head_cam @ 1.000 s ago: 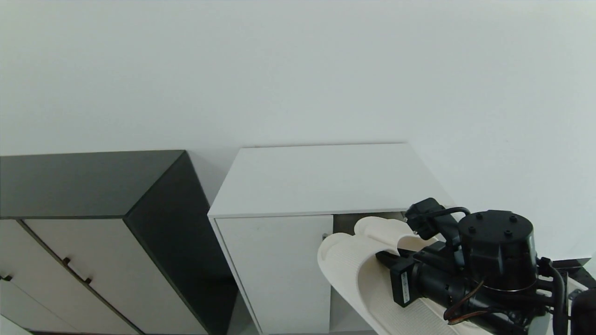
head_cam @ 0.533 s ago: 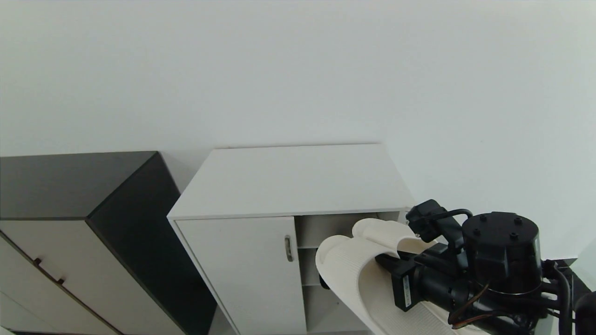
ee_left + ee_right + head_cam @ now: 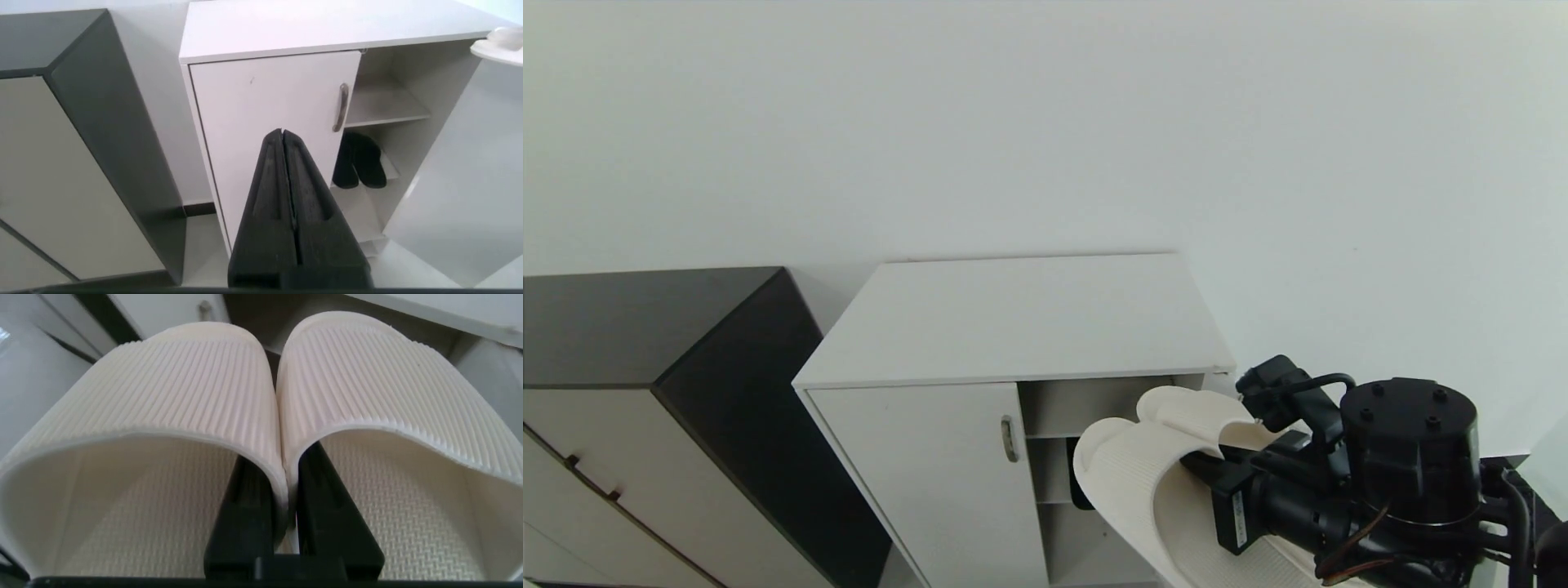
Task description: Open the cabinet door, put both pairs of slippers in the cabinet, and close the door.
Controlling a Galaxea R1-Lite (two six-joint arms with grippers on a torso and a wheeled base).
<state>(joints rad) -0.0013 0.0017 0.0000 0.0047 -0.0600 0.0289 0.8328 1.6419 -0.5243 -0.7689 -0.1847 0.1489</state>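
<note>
1. Your right gripper [image 3: 284,516] is clenched on the cream slippers [image 3: 261,416]. One finger [image 3: 245,508] sits inside each slipper, and the two inner walls are pinched together between them.
2. The cream pair [image 3: 1147,457] hangs in front of the white cabinet [image 3: 1013,318], before its open right half, with toes pointing toward the opening at about the height of the top shelf. You cannot tell from the head view whether the toes have crossed the cabinet's front edge.
3. In the left wrist view a cream toe [image 3: 500,42] shows just above the top edge of the open right door [image 3: 458,188], which is swung out from the cabinet.
4. The black slippers [image 3: 359,159] lie side by side on a middle shelf inside the white cabinet, just behind the edge of the left door.
5. The left door [image 3: 923,482] is closed, and its handle [image 3: 1008,438] stands upright by the opening.
6. Your left gripper [image 3: 283,151] is clenched on nothing, fingers pressed flat together. It sits in front of the closed left door, apart from it.
7. A dark cabinet [image 3: 686,327] stands just to the left of the white cabinet.
</note>
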